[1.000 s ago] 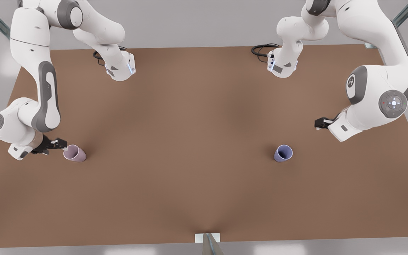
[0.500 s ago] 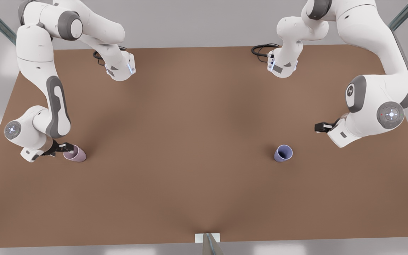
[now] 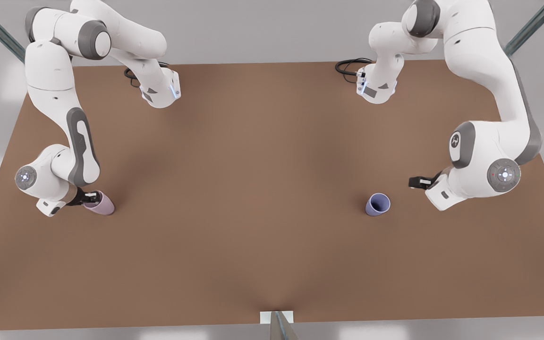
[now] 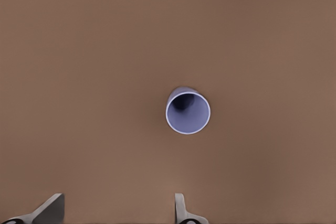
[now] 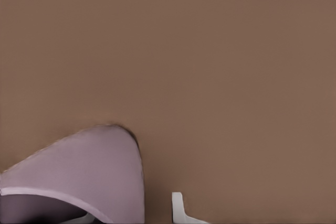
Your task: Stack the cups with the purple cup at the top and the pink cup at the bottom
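Your right hand (image 3: 84,199) is at the pink cup (image 3: 100,204), which stands upright near the table's (image 3: 272,156) left edge as the front view shows it, toward the near side. In the right wrist view the cup's rim and wall (image 5: 89,171) sit close against the camera with one fingertip (image 5: 178,208) outside the wall and the other apparently inside the rim, so the hand looks spread astride the wall; you cannot tell yet whether it is pinching. The purple cup (image 3: 378,204) stands upright, well apart from the pink one, toward the front view's right. Your left hand (image 3: 418,182) hovers near it but not over it; in the left wrist view the cup's open mouth (image 4: 188,110) lies ahead of the spread fingers (image 4: 180,211). Both cups look light, stiff and smooth-walled, so expect them to tip or skid under a sideways nudge. Take each by the rim, one finger inside and one outside, or across the upper wall where the taper is widest. The brown surface between the cups is bare, giving you open room to bring them together at the middle. The pink cup is near the left edge, so carry it inward.
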